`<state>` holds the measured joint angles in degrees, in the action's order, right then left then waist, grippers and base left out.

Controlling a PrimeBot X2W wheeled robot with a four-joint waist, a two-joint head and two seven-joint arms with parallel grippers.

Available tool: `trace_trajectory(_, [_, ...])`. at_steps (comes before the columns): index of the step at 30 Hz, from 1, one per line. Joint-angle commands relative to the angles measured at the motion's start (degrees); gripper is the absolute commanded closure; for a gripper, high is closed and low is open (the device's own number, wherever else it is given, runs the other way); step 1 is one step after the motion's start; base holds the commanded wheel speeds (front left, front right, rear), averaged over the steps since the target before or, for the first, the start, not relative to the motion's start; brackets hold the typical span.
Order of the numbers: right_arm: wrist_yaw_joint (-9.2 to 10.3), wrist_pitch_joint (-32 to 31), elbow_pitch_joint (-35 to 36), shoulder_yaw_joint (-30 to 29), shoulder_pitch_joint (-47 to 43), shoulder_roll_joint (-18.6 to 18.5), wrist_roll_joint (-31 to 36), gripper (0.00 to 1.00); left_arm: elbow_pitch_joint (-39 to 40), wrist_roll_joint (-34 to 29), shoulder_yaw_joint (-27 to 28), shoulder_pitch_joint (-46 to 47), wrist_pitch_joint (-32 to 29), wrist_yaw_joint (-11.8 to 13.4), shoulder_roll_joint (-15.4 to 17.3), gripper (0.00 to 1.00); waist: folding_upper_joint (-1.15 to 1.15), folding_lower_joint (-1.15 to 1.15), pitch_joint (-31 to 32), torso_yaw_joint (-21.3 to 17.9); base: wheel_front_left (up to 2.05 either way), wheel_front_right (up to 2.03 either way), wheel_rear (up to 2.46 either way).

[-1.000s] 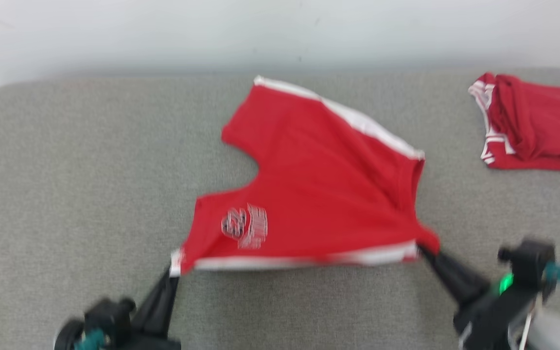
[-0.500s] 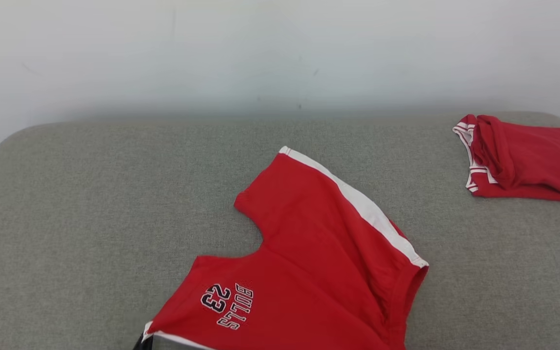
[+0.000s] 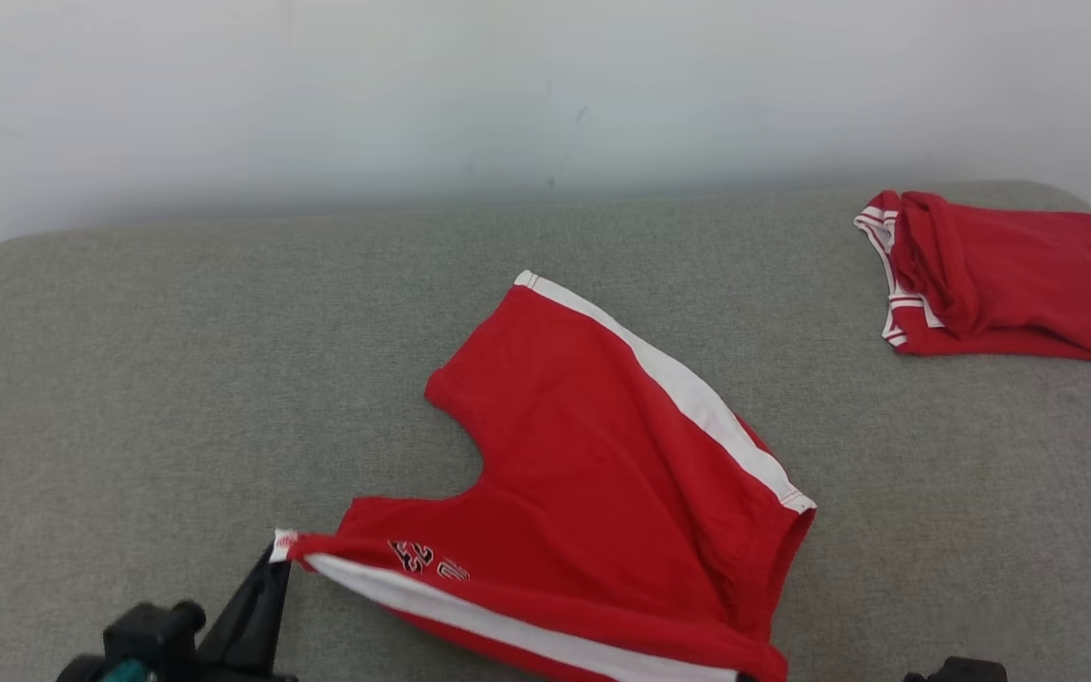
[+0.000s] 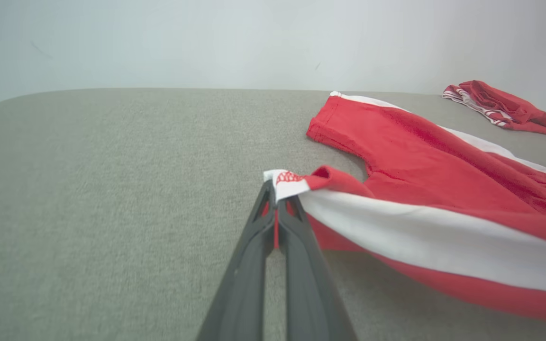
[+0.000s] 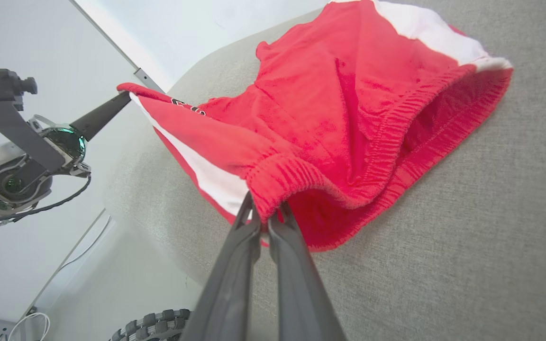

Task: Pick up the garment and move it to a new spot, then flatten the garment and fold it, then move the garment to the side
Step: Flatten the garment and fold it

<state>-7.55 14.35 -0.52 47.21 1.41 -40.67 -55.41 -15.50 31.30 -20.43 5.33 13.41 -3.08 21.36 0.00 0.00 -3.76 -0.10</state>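
Note:
The garment [image 3: 602,455] is a pair of red shorts with white side stripes, spread on the grey padded table [image 3: 176,379] at centre. My left gripper [image 3: 278,561] is shut on the white hem corner [image 4: 286,182] and holds it just above the table. My right gripper [image 5: 264,215] is shut on the red elastic waistband corner [image 5: 277,180]. Between the two grips the near edge hangs taut and raised, rolled over so the printed number [image 3: 427,561] is partly hidden. The far half of the garment [image 4: 420,156] lies flat. The left gripper [image 5: 121,97] also shows in the right wrist view.
A second red garment [image 3: 1000,275] lies folded at the table's back right corner. A white wall runs behind the table. Bare grey surface stretches to the left [image 4: 88,189]. In the right wrist view the table's near edge drops to the floor beside a wheel [image 5: 159,324].
The head camera has shifted. Both grippers stay shut on the shorts. The near edge has lifted and rolled over towards the far side, covering part of the printed number.

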Motion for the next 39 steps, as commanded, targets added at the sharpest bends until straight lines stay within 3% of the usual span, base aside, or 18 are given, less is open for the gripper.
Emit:
trace_trajectory(1, [0.16,0.2,0.4,-0.3,1.1,0.6,-0.6,1.00,0.4,-0.8,-0.2,2.4,-0.5,-0.5,0.7,1.00,0.00,0.00,-1.2,-1.2,0.00,0.00,0.00])
trace_trajectory(11, [0.16,0.1,-1.1,-1.6,10.9,3.5,-2.3,1.00,-3.5,-3.6,-4.5,23.6,-8.3,-3.8,4.7,1.00,0.00,0.00,-7.6,-7.2,0.00,0.00,0.00])
trace_trajectory(20, [0.16,0.1,-5.9,-0.9,20.2,7.6,-1.5,1.00,-11.5,-2.7,-7.8,37.9,-12.7,-4.3,7.0,1.00,0.00,0.00,-12.4,-12.4,0.00,0.00,0.00])
trace_trajectory(26, [0.16,0.4,-10.9,-0.3,26.5,11.8,0.5,1.00,-17.6,-1.5,-14.6,46.5,-16.1,-4.3,8.8,1.00,0.00,0.00,-15.9,-15.4,0.00,0.00,0.00])
trace_trajectory(39, [0.16,0.8,-16.8,-2.3,29.7,17.1,2.8,1.00,-30.4,3.9,-25.6,56.3,-13.0,-4.3,6.6,1.00,0.00,0.00,-18.1,-18.2,0.00,0.00,0.00])
